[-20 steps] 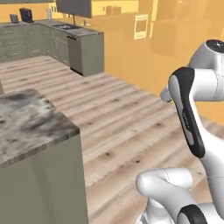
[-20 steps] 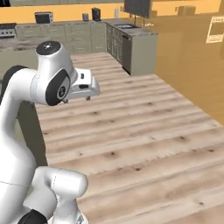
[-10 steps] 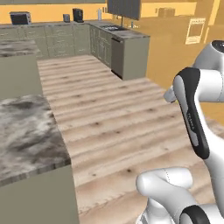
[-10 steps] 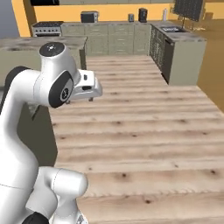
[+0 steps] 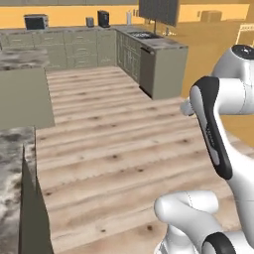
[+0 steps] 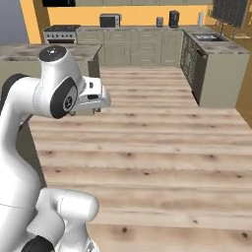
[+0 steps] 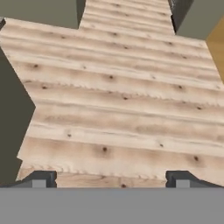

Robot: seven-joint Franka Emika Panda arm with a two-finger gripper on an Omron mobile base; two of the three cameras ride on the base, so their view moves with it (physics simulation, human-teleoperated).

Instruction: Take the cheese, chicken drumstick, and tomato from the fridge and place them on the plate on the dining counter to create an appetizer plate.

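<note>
Fridge, plate and the three foods are nowhere to be placed from here, so their direction from the claw (image 7: 112,178) cannot be told. Marble surface (image 5: 11,168) lies at the robot's left; bare wooden floor (image 7: 118,109) lies ahead. Claw gapes wide, carrying nothing.

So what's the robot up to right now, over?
End effector open, holding nothing. Wooden floor below it. No food, plate or fridge in sight. Path ahead looks clear.
</note>
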